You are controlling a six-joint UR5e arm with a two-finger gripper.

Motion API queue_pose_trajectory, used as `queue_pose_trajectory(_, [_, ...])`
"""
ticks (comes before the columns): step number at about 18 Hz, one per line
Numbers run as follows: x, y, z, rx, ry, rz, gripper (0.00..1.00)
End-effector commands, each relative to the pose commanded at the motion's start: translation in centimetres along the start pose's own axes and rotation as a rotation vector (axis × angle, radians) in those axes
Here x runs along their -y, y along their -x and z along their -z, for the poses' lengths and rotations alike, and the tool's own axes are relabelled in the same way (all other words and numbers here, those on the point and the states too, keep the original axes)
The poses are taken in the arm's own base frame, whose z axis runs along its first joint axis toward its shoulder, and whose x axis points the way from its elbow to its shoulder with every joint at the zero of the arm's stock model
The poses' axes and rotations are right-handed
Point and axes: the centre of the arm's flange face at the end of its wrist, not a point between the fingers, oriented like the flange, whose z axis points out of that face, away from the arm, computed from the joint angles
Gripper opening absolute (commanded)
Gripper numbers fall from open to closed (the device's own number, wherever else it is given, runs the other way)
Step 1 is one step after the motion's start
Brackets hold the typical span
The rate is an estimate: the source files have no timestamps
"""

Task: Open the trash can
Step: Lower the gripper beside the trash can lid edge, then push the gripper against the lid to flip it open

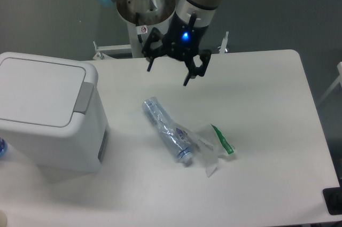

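Observation:
The trash can [45, 112] is a large white boxy bin at the left of the table, its flat lid down and a grey strip along the lid's right edge. My gripper [168, 76] hangs above the table's back middle, well to the right of the bin and apart from it. Its two black fingers are spread wide with nothing between them. A blue light glows on the gripper body.
A crushed clear plastic bottle [166, 130] lies on the white table [267, 109] below the gripper, beside a clear wrapper with a green strip [214, 147]. The arm's base column [144, 18] stands behind the table's back edge.

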Motion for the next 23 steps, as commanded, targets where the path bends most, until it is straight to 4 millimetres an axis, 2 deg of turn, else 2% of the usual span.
queue_pose_trajectory(3, [2.2,-0.8,-1.2,-0.014,-0.001,0.058,1.0])
queue_pose_trajectory(4, [2.9,-1.6,-1.9,-0.024,0.006,0.069,1.0])
queue_pose_trajectory(7, [3.6,-2.7,-2.8,-0.032,0.008,0.108,1.0])
queue_pose_trajectory(8, [3.9,-3.7,-3.3,-0.039,0.014,0.122,1.0])
queue_pose_trajectory(11, [4.2,-5.4,-4.3,-0.053,0.031,0.169,1.0])
queue_pose_trajectory(14, [4.2,-6.3,-4.9,-0.061,0.041,0.162,1.0])
queue_pose_trajectory(19, [4.0,-6.7,-5.3,-0.064,0.048,0.15,1.0])
queue_pose_trajectory(23, [3.7,-6.9,-6.4,-0.067,0.06,0.144,1.0])
